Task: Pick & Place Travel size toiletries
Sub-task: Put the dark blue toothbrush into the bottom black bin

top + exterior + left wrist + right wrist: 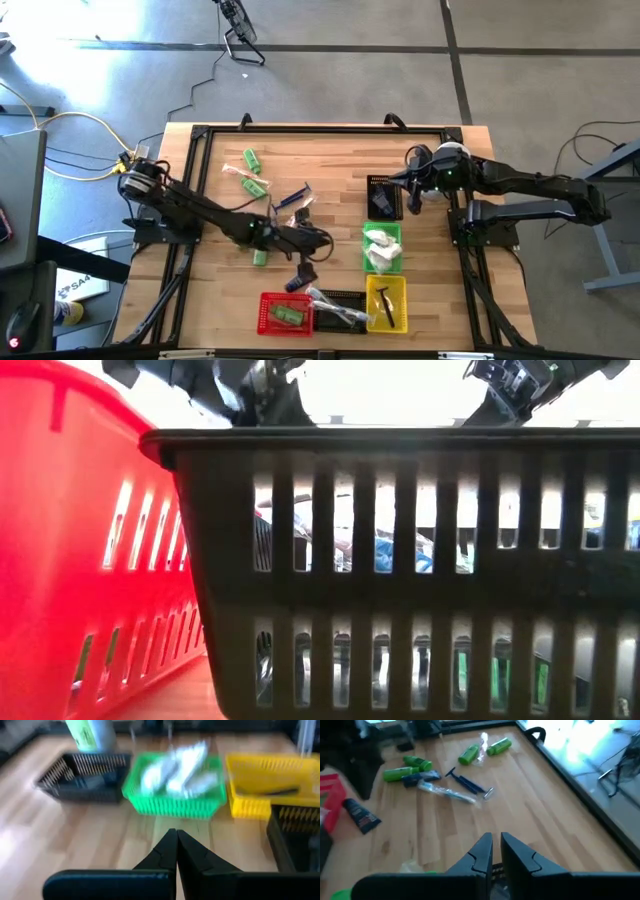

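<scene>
Baskets slatted – red (283,313), yellow (387,303), green (383,247), two black (384,197). Bottles green (468,755); tube dark navy (361,815); razor blue (469,783) at 12 o'clock. Table (330,160) – light wood planks.

Pale wood-plank table (220,300), glossy plastic slatted red basket (80,540), black basket (420,630).

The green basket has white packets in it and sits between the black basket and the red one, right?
Not quite: in the left wrist view the green basket, holding white packets, sits between the black basket and the yellow basket, not the red one.
</scene>
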{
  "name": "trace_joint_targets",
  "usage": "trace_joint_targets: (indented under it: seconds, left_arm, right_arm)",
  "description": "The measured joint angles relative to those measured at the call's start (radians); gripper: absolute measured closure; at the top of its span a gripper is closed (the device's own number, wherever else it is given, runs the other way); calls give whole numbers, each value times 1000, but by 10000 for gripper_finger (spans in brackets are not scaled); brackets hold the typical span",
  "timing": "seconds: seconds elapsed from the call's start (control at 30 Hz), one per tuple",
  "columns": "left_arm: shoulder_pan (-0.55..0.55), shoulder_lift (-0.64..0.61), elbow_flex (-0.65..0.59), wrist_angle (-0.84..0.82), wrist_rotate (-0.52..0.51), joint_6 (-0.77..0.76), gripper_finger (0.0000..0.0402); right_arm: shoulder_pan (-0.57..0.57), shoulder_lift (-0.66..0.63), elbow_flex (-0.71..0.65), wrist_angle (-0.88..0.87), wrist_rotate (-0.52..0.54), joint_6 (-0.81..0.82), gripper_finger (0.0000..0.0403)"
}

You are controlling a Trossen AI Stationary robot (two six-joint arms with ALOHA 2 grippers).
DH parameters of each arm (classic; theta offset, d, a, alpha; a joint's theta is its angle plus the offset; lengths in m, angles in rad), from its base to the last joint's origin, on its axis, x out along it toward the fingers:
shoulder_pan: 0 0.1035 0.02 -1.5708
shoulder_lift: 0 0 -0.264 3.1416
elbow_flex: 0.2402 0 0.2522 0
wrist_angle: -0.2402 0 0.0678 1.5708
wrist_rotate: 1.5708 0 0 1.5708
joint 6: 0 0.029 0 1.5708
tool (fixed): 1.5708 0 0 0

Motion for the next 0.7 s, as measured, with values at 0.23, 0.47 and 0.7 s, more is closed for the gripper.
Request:
trace_joint_targets:
  seconds: [0.23,0.47,0.7]
  left_arm:
    - [52,-188,-164,-8,-1,58,401]
    - [117,-420,-274,-6,68,138,401]
    - [177,-680,-335,-148,150,183,401]
  right_arm:
    - [44,0,0,37,-40,117,373]
    - [145,0,0,91,-3,186,373]
    - [261,0,0,138,153,233,373]
